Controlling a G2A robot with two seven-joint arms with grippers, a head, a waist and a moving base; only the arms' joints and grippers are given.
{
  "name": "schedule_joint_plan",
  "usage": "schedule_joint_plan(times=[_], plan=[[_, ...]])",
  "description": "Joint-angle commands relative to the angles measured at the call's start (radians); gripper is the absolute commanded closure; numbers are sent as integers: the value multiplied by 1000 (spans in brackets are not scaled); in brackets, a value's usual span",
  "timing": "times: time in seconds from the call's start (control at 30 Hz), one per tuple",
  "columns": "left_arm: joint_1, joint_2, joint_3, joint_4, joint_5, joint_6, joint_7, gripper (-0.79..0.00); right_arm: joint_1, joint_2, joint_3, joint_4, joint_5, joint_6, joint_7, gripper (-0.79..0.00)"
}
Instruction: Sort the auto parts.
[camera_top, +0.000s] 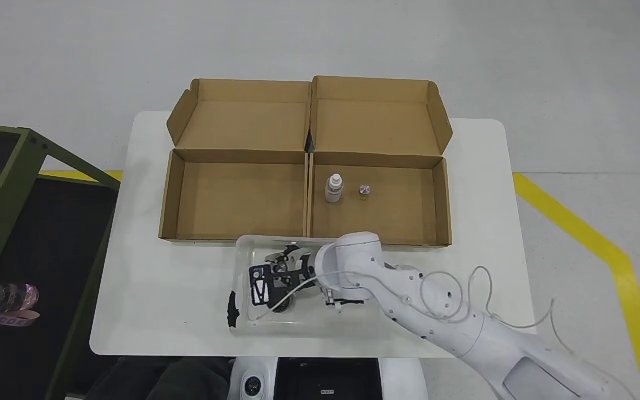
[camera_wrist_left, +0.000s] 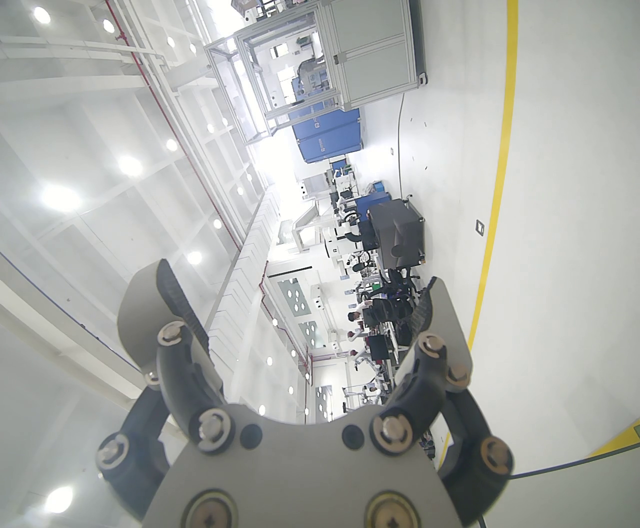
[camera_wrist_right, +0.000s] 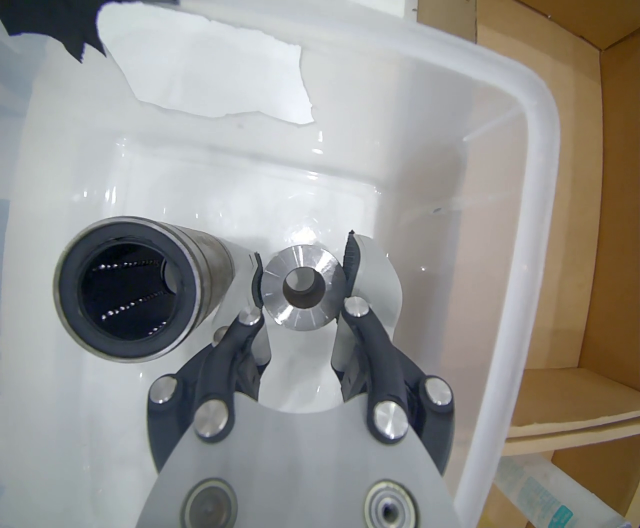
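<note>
The white table (camera_top: 135, 280) carries two open cardboard boxes side by side at its 12 o'clock half, the left box (camera_top: 235, 200) and the right box (camera_top: 400, 205), edges touching. A clear plastic bin (camera_top: 260, 239) sits at 6 o'clock, just in front of the seam between them. The right arm (camera_top: 420, 300) comes in from 4 o'clock and reaches down into the bin.

The left gripper (camera_wrist_left: 300, 275) points out into the room with its fingers spread wide apart and nothing between them.

In the bin, a dark-lined steel sleeve (camera_wrist_right: 212, 272) stands just beside the right gripper (camera_wrist_right: 303, 255), whose fingers are clamped on a silver bored part (camera_wrist_right: 320, 270), one on each side of it.

A white bottle-shaped part (camera_top: 335, 186) stands at the 9 o'clock end of the right box. Beside it, at its 3 o'clock, lies what looks like a small round piece (camera_top: 365, 188).
</note>
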Motion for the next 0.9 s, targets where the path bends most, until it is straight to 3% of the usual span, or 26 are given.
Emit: schedule_joint_plan(times=[0.0, 0.87], plan=[[0, 0, 0, 0, 0, 0, 0, -785, -5, 2, 8, -17, -3, -5, 3, 0], [0, 0, 0, 0, 0, 0, 0, -785, -136, 61, 211, -286, -8, -53, -60, 0]])
